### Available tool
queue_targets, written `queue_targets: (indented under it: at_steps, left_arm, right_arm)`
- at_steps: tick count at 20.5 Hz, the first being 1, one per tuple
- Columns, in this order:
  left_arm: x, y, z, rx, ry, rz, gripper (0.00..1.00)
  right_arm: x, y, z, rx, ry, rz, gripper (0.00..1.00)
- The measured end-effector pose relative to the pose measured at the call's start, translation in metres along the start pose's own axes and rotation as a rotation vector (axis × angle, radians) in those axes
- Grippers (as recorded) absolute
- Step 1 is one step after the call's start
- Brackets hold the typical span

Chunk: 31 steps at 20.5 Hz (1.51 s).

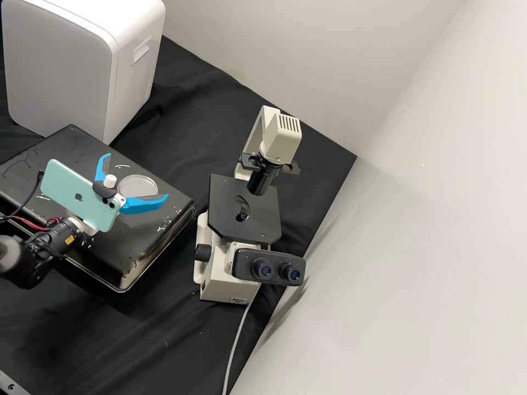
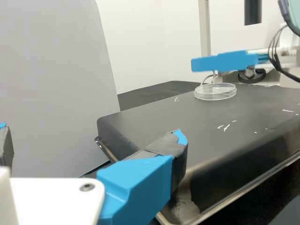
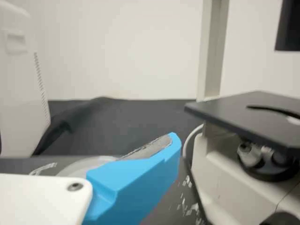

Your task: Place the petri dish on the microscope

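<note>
Barely begun, I'd say: the petri dish [image 1: 136, 186] lies on the black tray [image 1: 66, 144] on the counter [image 1: 192, 126], beside the microscope [image 1: 230, 274] and not yet on its stage [image 1: 266, 215]. The right hand [image 1: 137, 175] sits low over the dish, fingers spread wide to either side and not closed on it. The left hand [image 2: 91, 133] hangs wide open near a corner of the tray. Gripping, lifting and carrying across are all left.

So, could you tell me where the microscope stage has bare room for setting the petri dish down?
The stage is bare along the side facing the tray and its front strip, between the opening and the eyepieces. It is crowded at the rear, under the condenser.
</note>
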Motion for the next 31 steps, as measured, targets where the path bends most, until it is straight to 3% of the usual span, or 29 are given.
queue_targets:
  at_steps: [5, 16, 21, 31]
  left_arm:
    - [0.000, 0.0001, -0.001, 0.000, 0.005, 0.001, 1.00]
    - [0.000, 0.0001, -0.001, 0.000, 0.005, 0.001, 1.00]
    - [0.000, 0.0001, -0.001, 0.000, 0.005, 0.001, 1.00]
    - [0.001, -0.0009, -0.001, 0.003, 0.006, -0.005, 1.00]
  right_arm:
    - [-0.007, -0.007, 0.003, -0.002, -0.017, -0.030, 1.00]
    - [-0.012, -0.019, 0.018, -0.005, -0.089, -0.085, 1.00]
    - [-0.010, -0.024, 0.022, -0.020, -0.088, -0.085, 1.00]
    - [0.010, -0.014, 0.035, -0.019, -0.126, -0.028, 1.00]
